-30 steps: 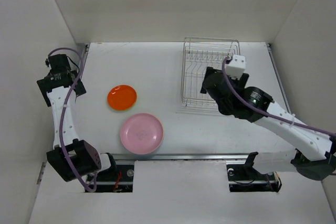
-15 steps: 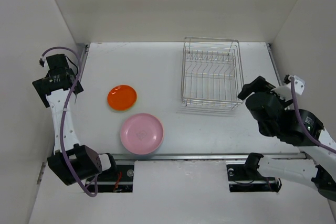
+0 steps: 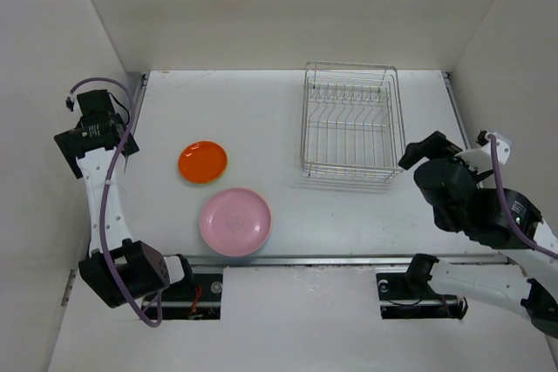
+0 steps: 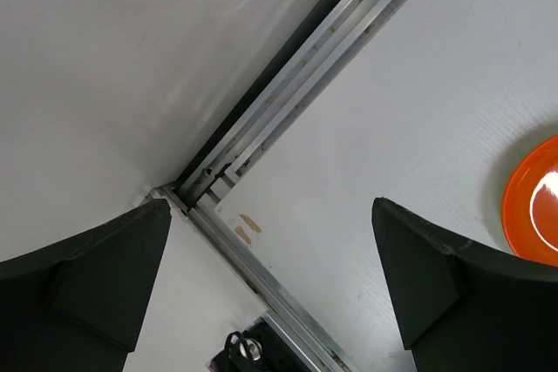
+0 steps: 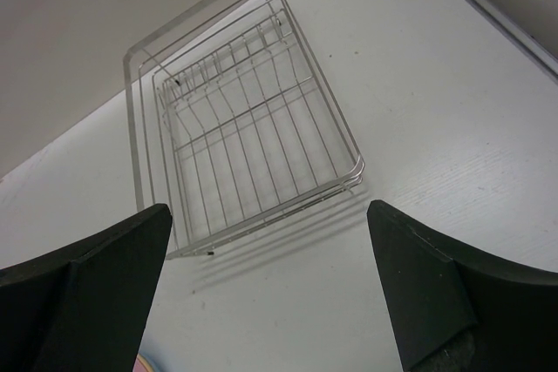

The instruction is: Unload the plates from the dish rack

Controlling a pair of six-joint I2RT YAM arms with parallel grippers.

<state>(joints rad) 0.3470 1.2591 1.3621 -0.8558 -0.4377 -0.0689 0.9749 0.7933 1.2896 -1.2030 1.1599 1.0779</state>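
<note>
The silver wire dish rack (image 3: 349, 124) stands at the back right of the table with no plate in it; it also shows in the right wrist view (image 5: 244, 150). An orange-red plate (image 3: 202, 161) lies flat left of centre. A larger pink plate (image 3: 234, 221) lies near the front edge. The lime green, blue and pale yellow-orange plates are mostly hidden under these two. My right gripper (image 3: 420, 152) is open and empty, right of the rack's near corner (image 5: 270, 302). My left gripper (image 3: 89, 132) is open and empty over the table's left edge (image 4: 270, 302). The orange-red plate's rim (image 4: 536, 202) lies to its right.
White walls close in the table on the left, back and right. A metal rail (image 4: 296, 93) runs along the table's left edge. A front rail (image 3: 331, 259) runs between the arm bases. A sliver of the pink plate (image 5: 145, 363) shows in the right wrist view.
My right arm has drawn back from over the rack's near end to the right, off the rack. My left arm shifted slightly leftward. The plates and rack have not moved.
</note>
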